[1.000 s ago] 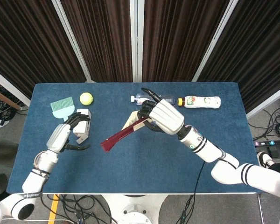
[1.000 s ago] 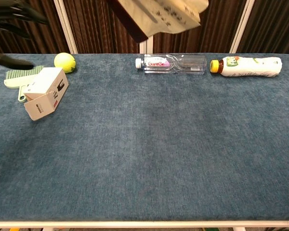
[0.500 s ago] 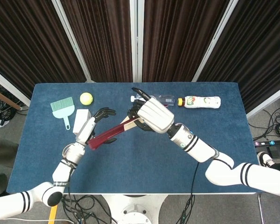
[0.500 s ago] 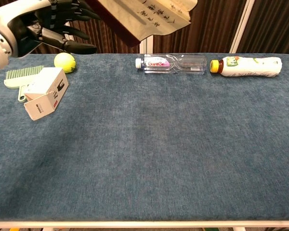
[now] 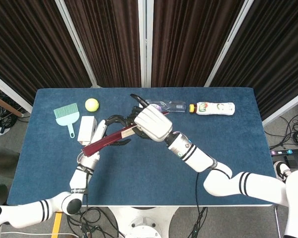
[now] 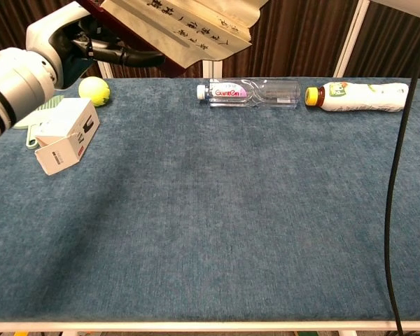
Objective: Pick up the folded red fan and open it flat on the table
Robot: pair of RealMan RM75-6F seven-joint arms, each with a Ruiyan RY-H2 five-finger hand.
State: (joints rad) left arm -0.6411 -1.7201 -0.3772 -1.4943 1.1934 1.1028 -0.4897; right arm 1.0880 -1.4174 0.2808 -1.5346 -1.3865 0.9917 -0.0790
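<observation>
Holding the red fan [image 5: 105, 141] up in my right hand [image 5: 150, 124], left hand [image 5: 100, 135] just arrived, fingers now around its far end, ready to spread it

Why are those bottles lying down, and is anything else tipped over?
Both bottles, the clear one and the white one, lie on their sides at the table's far edge. The small box sits tilted too. Nothing looks spilled or broken.

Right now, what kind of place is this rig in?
Likely a lab or teleoperation test bay: a blue-covered table ringed by dark curtains, loose cables on the floor beside it, and assorted test props like a tennis ball and clear bottle.
</observation>
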